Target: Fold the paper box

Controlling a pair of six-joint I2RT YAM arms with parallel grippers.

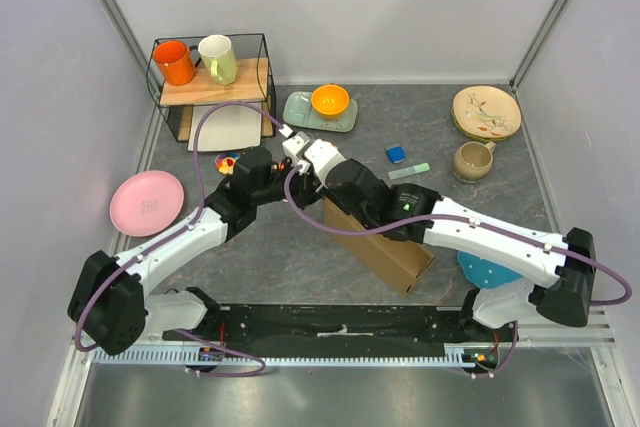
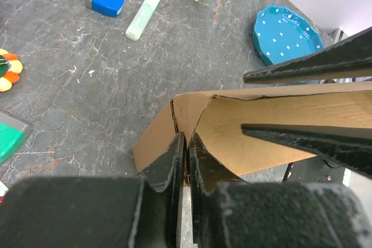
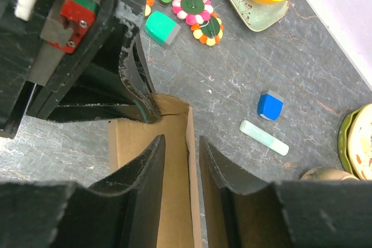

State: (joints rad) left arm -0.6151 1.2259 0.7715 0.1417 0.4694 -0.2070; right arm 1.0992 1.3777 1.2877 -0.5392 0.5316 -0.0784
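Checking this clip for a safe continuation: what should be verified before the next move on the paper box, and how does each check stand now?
1. Anchor grip: ok. The left hand is pinched shut on the paper box at a corner.
2. Wall not clamped: ok. The right hand stands open, one finger on each side of a wall.
3. Nearby clutter: ok. The blue eraser and green marker lie apart from the box.
4. All walls folded up: cannot tell. The arms hide much of the box.
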